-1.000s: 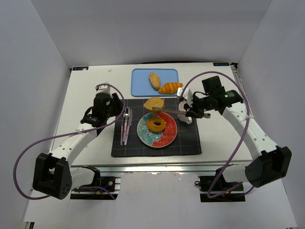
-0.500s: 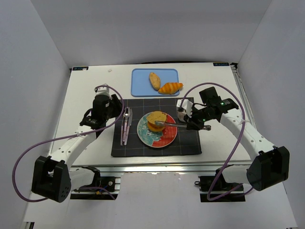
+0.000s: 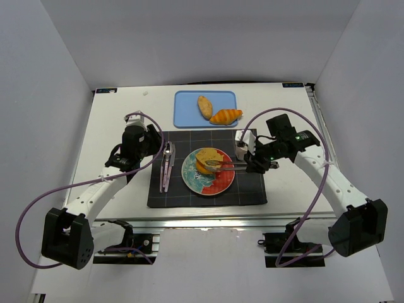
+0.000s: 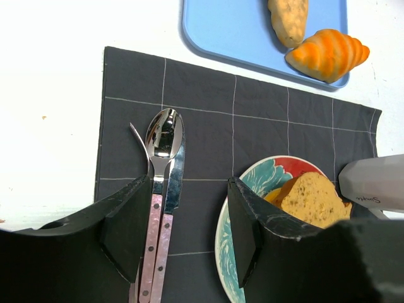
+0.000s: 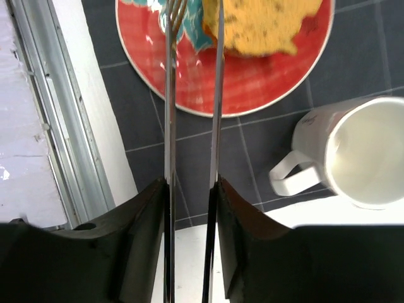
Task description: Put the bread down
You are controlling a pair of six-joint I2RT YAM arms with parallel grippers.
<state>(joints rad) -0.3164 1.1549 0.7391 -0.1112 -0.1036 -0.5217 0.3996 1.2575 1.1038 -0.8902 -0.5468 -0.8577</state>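
My right arm reached in from the right edge of the bench, elbow bent, its fingers [image 5: 192, 192] clenched on the tongs [image 5: 169, 126], which stretched level over the plate [image 3: 218, 184]. In the wrist view the bread [image 3: 206, 158] lay beside one blade, not between the two. My left arm hung over the cutlery, its fingers [image 4: 183, 218] spread apart and holding nothing.

A second earlier the tongs carried the slice above the far edge of the mat [image 3: 252, 189]; now it lay on the plate, mid-bench towards the near edge, covering the ring pastry I had seen there.

I counted one plate, one slice, one mug [image 3: 245, 140], one blue tray [image 3: 186, 104] at the far edge with two pastries, a roll [image 3: 204, 106] and a croissant [image 3: 226, 116], and three pieces of cutlery: fork [image 4: 140, 144], spoon [image 4: 164, 136], knife [image 4: 175, 183].
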